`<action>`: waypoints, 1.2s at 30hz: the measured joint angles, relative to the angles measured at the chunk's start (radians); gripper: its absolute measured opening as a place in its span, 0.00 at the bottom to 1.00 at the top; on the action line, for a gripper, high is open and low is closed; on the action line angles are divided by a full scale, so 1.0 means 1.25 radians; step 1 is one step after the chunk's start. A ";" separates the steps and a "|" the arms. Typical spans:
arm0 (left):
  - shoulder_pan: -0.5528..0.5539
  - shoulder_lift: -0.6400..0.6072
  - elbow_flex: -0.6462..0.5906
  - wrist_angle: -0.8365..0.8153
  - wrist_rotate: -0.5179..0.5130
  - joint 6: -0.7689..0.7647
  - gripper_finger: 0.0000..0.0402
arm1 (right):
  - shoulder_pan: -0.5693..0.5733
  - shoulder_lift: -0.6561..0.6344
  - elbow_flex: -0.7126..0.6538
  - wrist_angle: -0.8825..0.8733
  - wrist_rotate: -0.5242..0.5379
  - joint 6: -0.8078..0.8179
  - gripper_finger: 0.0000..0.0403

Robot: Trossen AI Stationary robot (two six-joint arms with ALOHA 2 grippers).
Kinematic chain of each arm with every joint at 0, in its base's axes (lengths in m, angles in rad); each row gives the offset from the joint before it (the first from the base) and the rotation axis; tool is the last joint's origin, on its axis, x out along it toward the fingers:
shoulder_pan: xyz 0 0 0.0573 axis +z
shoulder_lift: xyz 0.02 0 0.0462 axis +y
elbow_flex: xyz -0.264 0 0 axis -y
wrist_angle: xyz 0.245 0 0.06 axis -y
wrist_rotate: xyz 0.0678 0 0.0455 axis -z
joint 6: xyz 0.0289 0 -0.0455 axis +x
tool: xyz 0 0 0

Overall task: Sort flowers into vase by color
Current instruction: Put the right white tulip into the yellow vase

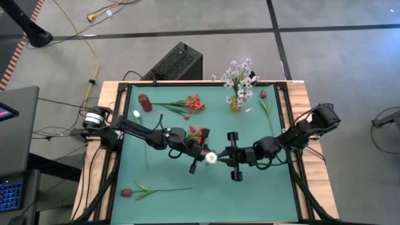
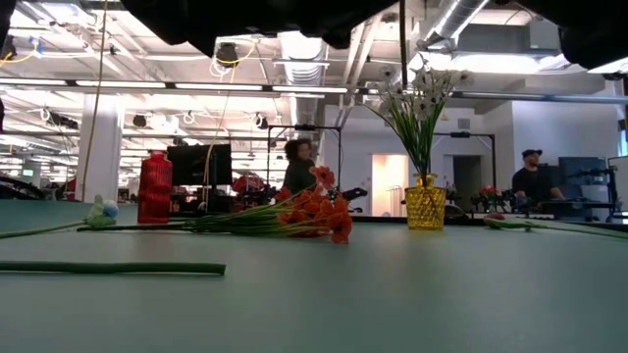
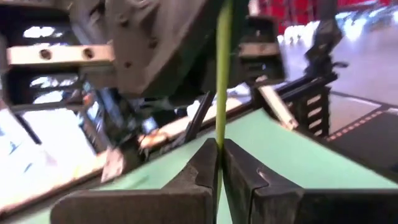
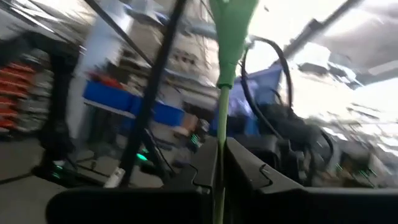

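A white bud (image 1: 211, 158) on a green stem sits between my two grippers above the middle of the green mat. My left gripper (image 1: 203, 155) comes in from the left and my right gripper (image 1: 222, 157) from the right, and both are shut on that stem. A red vase (image 1: 145, 102) stands far left. A yellow vase (image 1: 235, 104) stands far centre and holds white sprays (image 1: 240, 75). Red-orange flowers (image 1: 194, 104) lie near the red vase, and another cluster (image 1: 197, 132) lies by my left arm. Dark red buds (image 1: 127, 192) (image 1: 263, 95) and a white bud (image 1: 136, 114) lie on the mat. My left gripper (image 3: 219, 163) pinches the green stem (image 3: 221, 124) between its two fingers. The stem runs straight on past the fingertips, and I see none of it on the table. My right gripper (image 4: 219, 160) pinches the same flower's stem (image 4: 222, 118) between its two fingers, a short way below the flared green base of the bud (image 4: 232, 18). The flower is lifted clear of the mat.
The mat's raised frame (image 1: 284, 87) borders the work area. A long green stem (image 2: 108, 267) lies on the near left of the mat. There is open mat at the near right (image 1: 262, 194). People stand in the room beyond the table (image 2: 297, 167) (image 2: 533, 176).
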State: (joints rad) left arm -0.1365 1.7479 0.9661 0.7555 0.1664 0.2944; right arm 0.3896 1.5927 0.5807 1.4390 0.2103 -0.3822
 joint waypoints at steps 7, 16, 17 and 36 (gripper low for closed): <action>-0.001 -0.061 -0.001 -0.172 -0.063 0.000 0.00 | 0.032 -0.073 0.000 -0.208 0.114 0.035 0.14; 0.000 -0.065 0.000 -0.240 -0.085 -0.003 0.00 | 0.034 -0.178 -0.001 -0.434 0.170 0.099 0.14; -0.001 -0.065 0.000 -0.244 -0.087 -0.003 0.00 | 0.034 -0.184 -0.001 -0.452 0.170 0.099 0.14; 0.000 -0.065 0.000 -0.256 -0.093 0.011 0.03 | 0.045 -0.199 -0.001 -0.513 0.211 0.100 0.07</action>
State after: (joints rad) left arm -0.1364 1.6669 0.9661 0.4353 0.0497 0.3081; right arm 0.4461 1.3441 0.5793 0.7980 0.4743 -0.2573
